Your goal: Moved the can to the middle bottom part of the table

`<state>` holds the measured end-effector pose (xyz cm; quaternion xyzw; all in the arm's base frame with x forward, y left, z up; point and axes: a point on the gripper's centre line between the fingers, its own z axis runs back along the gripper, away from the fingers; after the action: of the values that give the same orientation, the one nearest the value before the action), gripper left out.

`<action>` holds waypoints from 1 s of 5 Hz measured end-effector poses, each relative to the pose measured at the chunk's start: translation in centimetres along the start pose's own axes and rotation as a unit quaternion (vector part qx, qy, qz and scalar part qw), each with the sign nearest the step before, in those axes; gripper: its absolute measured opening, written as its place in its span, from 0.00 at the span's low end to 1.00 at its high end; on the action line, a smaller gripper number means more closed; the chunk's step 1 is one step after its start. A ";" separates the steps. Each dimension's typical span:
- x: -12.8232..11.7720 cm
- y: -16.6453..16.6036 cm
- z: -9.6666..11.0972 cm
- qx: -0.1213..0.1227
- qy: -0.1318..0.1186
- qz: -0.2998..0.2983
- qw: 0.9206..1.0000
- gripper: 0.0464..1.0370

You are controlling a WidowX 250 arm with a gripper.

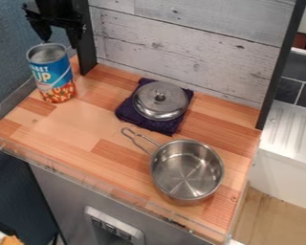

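Well, fingers apart near the can, saucepan toward the front, lid on dark cloth.

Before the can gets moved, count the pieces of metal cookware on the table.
2: a lid on the dark cloth, near the table's back edge, and an open pot toward the front right, its handle pointing up and left.

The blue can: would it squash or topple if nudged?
The can looks like stiff metal, so it probably won't squash much. Being taller than it is wide, it could tip if pushed near its top. If it fell, its round side would likely let it roll.
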<state>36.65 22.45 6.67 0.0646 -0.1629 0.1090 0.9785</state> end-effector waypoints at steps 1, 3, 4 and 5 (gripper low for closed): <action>-2.2 -1.0 0.3 -0.011 0.023 0.002 1.000 0.96; -6.0 -4.3 1.7 -0.034 0.055 -0.003 0.998 0.96; -7.5 -5.6 2.2 -0.034 0.074 -0.012 0.997 0.96; -9.0 -7.0 2.7 -0.041 0.090 -0.019 0.995 0.96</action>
<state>29.11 13.50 5.59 0.0171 -0.0771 0.0891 0.9929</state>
